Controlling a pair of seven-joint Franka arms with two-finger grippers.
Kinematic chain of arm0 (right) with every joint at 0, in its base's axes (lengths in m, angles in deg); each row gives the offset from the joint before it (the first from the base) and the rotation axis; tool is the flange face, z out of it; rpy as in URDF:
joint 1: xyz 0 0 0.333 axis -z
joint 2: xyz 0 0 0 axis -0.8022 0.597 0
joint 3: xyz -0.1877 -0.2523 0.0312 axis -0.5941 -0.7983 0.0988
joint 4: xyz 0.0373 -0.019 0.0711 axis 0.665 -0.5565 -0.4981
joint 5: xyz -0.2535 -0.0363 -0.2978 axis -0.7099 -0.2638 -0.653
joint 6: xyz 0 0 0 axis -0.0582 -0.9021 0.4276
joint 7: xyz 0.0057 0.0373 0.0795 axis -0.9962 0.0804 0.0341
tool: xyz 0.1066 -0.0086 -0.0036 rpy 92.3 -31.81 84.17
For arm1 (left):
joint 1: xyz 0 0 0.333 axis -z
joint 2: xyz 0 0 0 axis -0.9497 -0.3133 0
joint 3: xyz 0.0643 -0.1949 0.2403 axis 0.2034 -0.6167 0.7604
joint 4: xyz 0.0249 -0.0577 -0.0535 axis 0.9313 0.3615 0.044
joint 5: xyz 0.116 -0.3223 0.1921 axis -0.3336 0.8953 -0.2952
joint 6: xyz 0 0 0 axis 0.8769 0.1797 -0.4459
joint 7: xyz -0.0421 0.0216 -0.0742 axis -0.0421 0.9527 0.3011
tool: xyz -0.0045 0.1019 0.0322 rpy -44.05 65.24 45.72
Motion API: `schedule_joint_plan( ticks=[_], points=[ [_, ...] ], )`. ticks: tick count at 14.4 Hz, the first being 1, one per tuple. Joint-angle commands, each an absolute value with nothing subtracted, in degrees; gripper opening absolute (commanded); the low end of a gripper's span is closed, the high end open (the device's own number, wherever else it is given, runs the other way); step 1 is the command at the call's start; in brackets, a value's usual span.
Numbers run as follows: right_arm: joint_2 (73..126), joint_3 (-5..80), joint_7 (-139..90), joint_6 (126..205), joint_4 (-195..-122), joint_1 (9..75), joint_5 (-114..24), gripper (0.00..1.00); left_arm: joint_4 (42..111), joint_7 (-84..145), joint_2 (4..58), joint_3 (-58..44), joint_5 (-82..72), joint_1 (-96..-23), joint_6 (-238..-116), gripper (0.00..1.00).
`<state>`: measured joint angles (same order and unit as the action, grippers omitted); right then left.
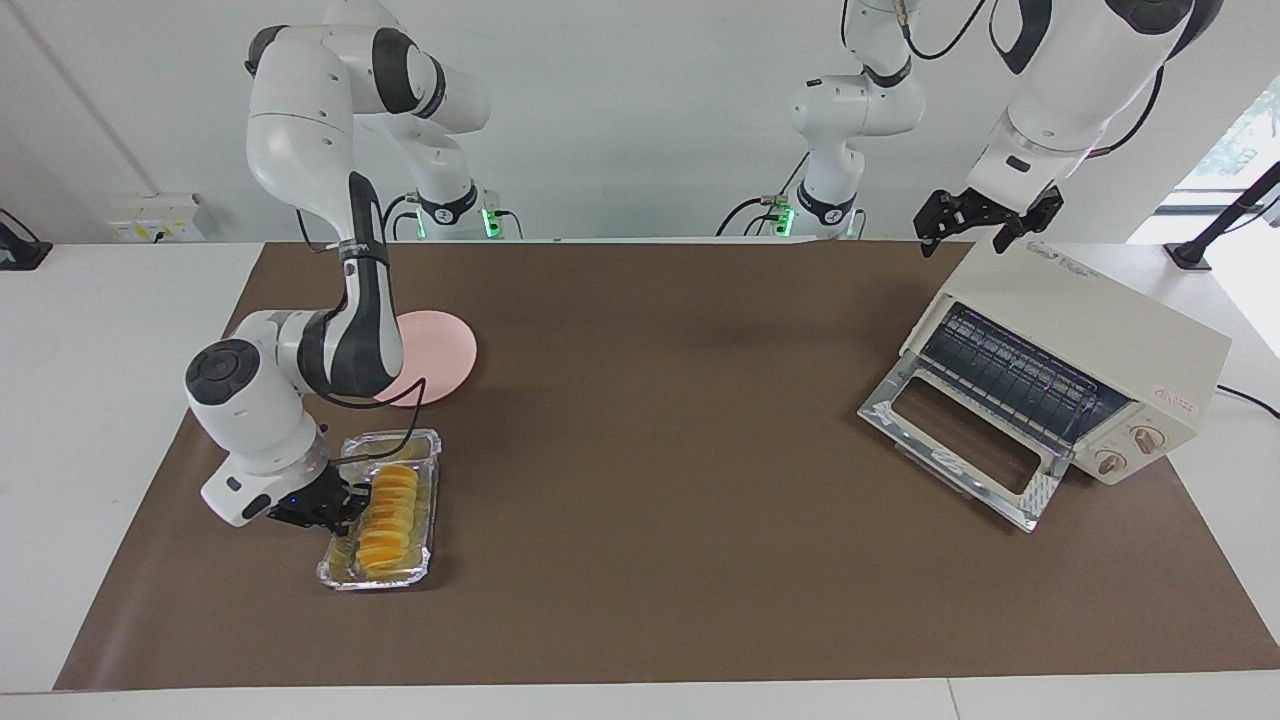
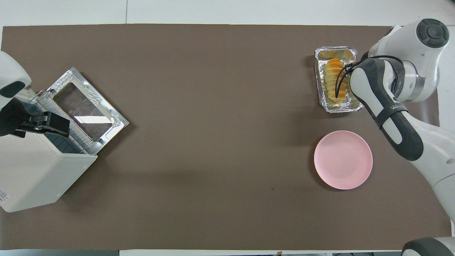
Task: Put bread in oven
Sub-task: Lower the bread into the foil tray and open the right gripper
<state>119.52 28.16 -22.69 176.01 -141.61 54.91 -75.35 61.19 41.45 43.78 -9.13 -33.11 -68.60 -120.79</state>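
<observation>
The bread [image 1: 385, 520] is a yellow-orange ridged loaf lying in a silver foil tray [image 1: 395, 440] toward the right arm's end of the table. It also shows in the overhead view [image 2: 334, 81]. My right gripper [image 1: 348, 500] is down at the tray's edge, right against the side of the bread. In the overhead view the right forearm hides it. The cream-white oven [image 1: 1080, 330] stands toward the left arm's end, its glass door [image 1: 950, 440] folded down and the wire rack showing. My left gripper [image 1: 985, 228] hangs open and empty over the oven's top [image 2: 32, 167].
A round pink plate [image 1: 440, 350] lies on the brown mat beside the tray, nearer to the robots. The right arm hides part of the plate's edge in the facing view. The oven's cable runs off toward the table's edge.
</observation>
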Motion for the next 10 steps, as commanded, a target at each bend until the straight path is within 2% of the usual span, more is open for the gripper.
schedule_joint_plan(
  ticks=[1, 4, 8, 10],
  points=[
    [118.25, 28.54, -22.12, 176.03, -143.47, 55.36, -75.24, 0.0, 63.33, 41.7, 45.77, -9.34, -32.04, -69.46, -121.27, 1.0],
    [118.25, 28.72, -22.12, 173.76, -142.42, 55.45, -74.89, 0.0, 63.33, 41.7, 45.77, -9.34, -32.04, -69.46, -121.27, 1.0],
    [117.91, 29.07, -22.2, 165.85, -137.15, 55.02, -74.01, 0.0, 63.33, 41.7, 45.77, -9.34, -32.04, -69.46, -121.27, 1.0],
    [115.37, 29.16, -22.55, 163.22, -137.14, 53.88, -73.83, 0.0, 63.33, 41.7, 45.77, -9.34, -32.04, -69.46, -121.27, 1.0]
  ],
)
